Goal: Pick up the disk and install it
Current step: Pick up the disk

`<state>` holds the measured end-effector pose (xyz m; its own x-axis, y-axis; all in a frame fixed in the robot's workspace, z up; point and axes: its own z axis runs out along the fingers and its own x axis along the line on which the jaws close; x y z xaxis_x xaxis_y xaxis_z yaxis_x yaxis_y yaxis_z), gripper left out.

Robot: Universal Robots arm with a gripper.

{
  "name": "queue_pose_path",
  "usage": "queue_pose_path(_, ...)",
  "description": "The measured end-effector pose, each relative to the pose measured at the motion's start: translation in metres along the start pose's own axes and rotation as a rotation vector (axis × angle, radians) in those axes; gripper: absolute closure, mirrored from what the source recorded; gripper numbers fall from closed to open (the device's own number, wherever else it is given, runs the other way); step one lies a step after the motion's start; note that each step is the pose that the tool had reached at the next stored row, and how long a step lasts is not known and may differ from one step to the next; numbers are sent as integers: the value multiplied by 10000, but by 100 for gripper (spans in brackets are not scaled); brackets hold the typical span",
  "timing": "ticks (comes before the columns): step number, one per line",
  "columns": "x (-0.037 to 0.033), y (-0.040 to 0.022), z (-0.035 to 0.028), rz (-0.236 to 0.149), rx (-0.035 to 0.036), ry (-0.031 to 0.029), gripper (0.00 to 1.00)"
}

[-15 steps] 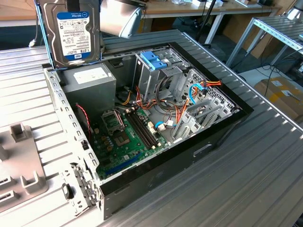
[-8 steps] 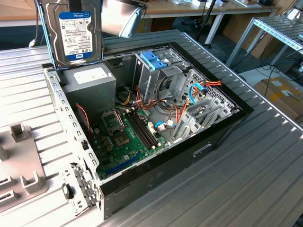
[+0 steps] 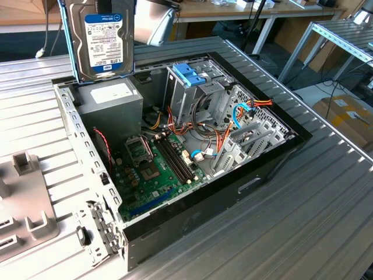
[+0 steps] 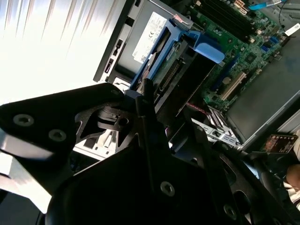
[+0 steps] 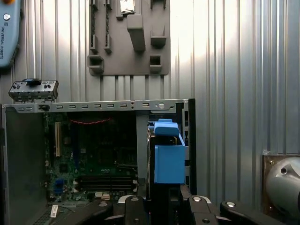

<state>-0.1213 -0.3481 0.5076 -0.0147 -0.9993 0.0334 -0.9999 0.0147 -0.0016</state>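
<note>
Ribbed table [image 3: 326,221], open case [image 3: 233,198] below gripper [image 5: 164,205], power supply [image 3: 111,105] just beneath it, gripper clamped on upright disk [image 3: 104,41], held clear above case, blue rail [image 5: 168,164] jutting past fingers [image 4: 146,108]

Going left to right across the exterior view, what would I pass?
Fixture plate → disk, held up above the case → cage with the blue top → orange and yellow cables → cardboard box
</note>
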Motion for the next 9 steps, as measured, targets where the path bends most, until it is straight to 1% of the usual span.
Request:
queue_pose_path(8,-2,-118,1,1,0,0,65)
queue_pose_path(9,-2,-146,1,0,0,0,65)
